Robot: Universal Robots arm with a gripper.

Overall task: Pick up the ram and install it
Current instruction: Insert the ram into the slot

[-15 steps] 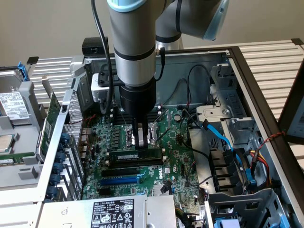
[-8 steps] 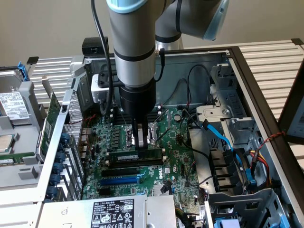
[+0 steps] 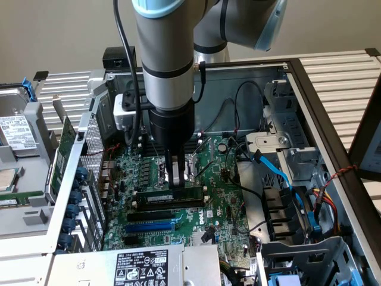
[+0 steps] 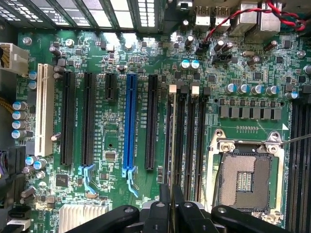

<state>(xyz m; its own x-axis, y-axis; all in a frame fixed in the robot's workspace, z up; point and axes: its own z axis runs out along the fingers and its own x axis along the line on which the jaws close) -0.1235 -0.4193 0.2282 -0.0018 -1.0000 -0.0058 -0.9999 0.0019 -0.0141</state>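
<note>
A Universal Robots arm's end effector, closed tight on the top edge of the ram, holds the green stick directly beneath its fingers, its long axis running along the black memory slots beside the open CPU socket.

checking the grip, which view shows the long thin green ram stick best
The exterior view: the long thin green ram stick shows its labelled side, pinched by the gripper. In the wrist view it is edge-on, a thin strip running out from between the fingers.
</note>
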